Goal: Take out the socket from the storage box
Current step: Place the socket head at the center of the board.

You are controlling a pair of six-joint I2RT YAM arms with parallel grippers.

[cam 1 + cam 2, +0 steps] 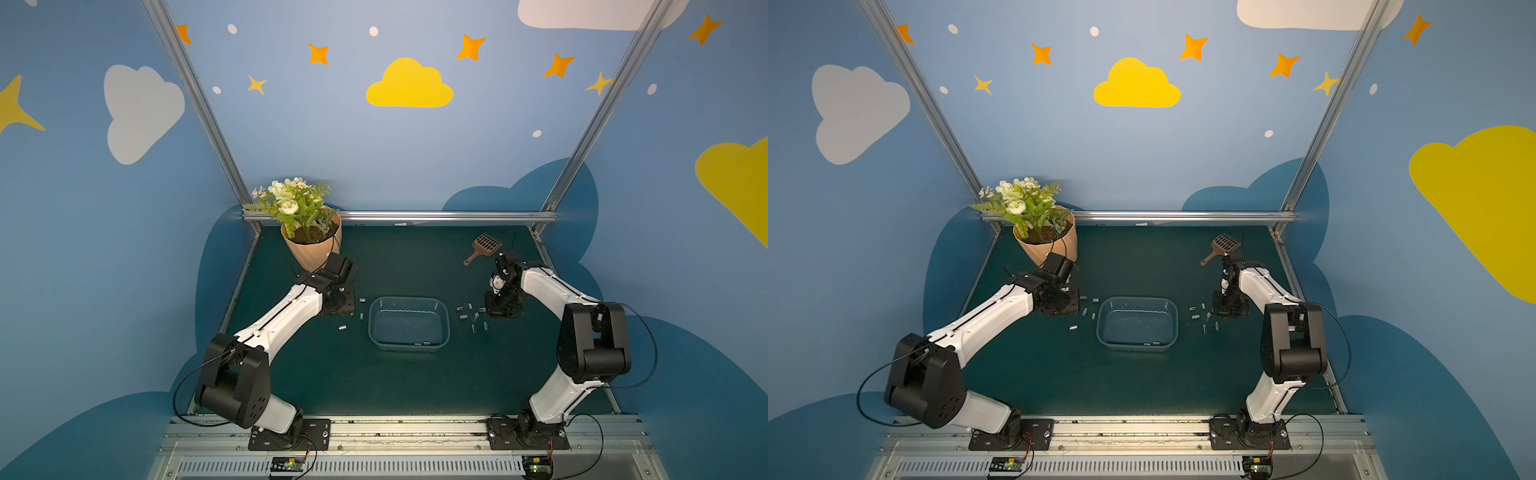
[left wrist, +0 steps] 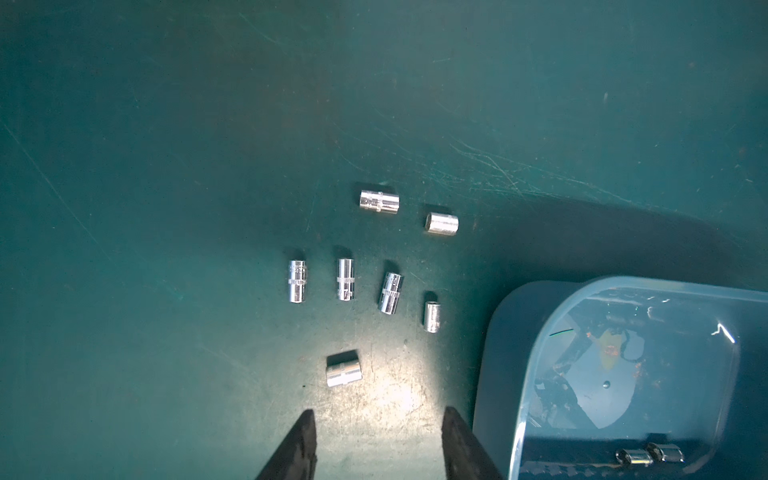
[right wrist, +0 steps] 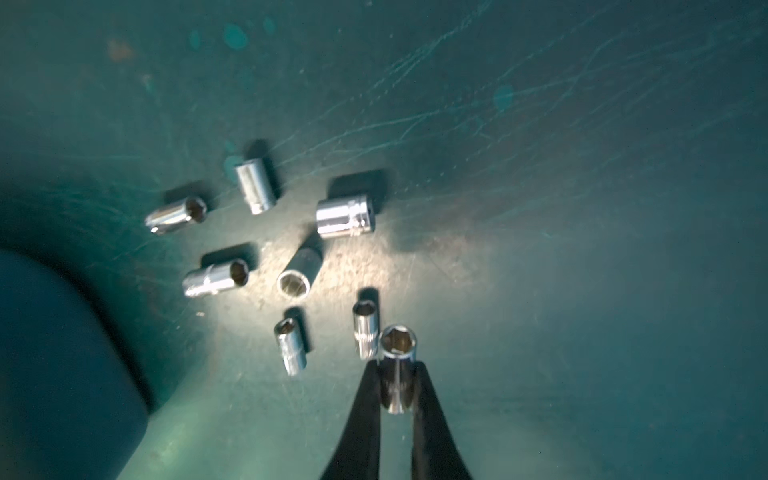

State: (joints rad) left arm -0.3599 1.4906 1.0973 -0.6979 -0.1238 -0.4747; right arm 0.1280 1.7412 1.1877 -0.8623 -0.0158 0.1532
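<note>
Because the right hand [image 3: 396, 370] was clenched on a round, polished socket [image 3: 399, 345] with only its narrow fingertips, the likeliest fault from here was a slip: chrome offers little friction, and the piece might twist or drop early. Letting go above the surface [image 1: 415, 382] could also send it rolling into the loose sockets [image 3: 299, 274] lying just beside it, the closest one [image 3: 365, 332] almost under the held piece; a knock there would scatter the group. How high the socket hung I could not tell, since the wrist view was blurred.

A second risk sat in the storage box [image 1: 409, 298]. Two sockets [image 2: 648, 455] lay inside it, touching each other and tight against the near wall, so the job was judged not finished. A finger coming down there might strike the rim or shove the light tub sideways instead of closing on metal.

As for pose, the right arm reached in from its base with the elbow raised and the wrist bent down, the hand low over the surface to the right of the box, the socket's hex mouth facing its own camera. The left hand [image 2: 379, 411] pointed down on the opposite side, fingers parted with nothing between them, over bare surface beside the box's corner and near another group of sockets [image 2: 345, 278]. Its wrist stood close to the flowerpot [image 1: 313, 249].
</note>
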